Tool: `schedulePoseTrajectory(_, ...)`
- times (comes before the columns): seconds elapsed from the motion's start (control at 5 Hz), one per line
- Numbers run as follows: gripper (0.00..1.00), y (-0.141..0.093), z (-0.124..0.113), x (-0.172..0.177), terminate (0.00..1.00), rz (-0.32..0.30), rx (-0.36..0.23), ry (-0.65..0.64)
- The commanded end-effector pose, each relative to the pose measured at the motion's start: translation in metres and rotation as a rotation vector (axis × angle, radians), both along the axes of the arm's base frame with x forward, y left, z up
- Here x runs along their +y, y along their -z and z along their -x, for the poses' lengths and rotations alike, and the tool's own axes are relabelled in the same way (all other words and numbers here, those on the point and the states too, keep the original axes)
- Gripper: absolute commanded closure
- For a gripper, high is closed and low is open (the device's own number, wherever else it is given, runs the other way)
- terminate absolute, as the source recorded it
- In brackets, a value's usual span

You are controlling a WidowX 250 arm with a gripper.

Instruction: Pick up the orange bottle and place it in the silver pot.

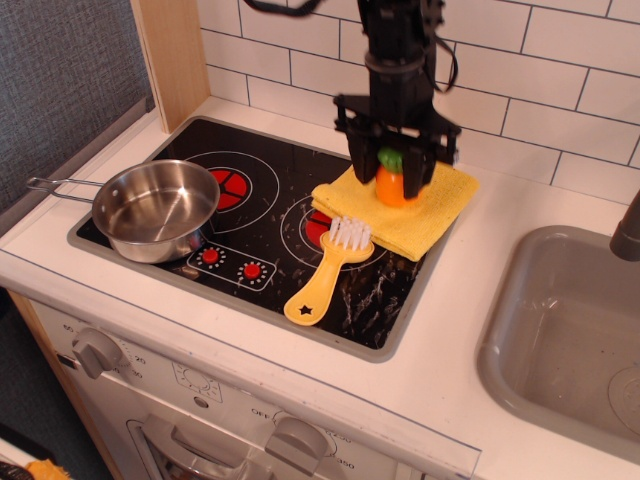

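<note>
One small round orange bottle [391, 185] with a green cap sits between two black gripper [391, 178] fingers.
It is squeezed above the folded yellow cloth [440, 205]. Far left, the shiny silver pot [158, 210] rests on the black stove [262, 170]. Oven-front writing is too blurry to read.

- Gripper [389, 177] set down over the orange bottle [391, 183]; one black finger on either side of it, apparently touching.
- Bottle upright on the folded yellow cloth [435, 212], far right of the black hob [260, 215].
- Silver pot [156, 209] at near left, handle pointing left.
- Yellow scrub brush [328, 272] near the cloth's front edge, bristles touching it.
- Grey sink [560, 340] at right.
</note>
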State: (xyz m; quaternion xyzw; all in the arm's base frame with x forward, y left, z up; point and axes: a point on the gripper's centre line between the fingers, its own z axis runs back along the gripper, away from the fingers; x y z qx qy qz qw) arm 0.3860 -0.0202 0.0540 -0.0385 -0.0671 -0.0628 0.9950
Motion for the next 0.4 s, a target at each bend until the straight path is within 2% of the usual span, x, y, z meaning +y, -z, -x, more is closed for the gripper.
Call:
schedulePoseTrajectory(0.0,0.0,-0.067,0.036,0.052,0.0,0.013,-0.136,-0.094)
schedulePoseTrajectory(0.2,0.0,-0.051,0.062,0.09,0.0,-0.05,-0.088,-0.168)
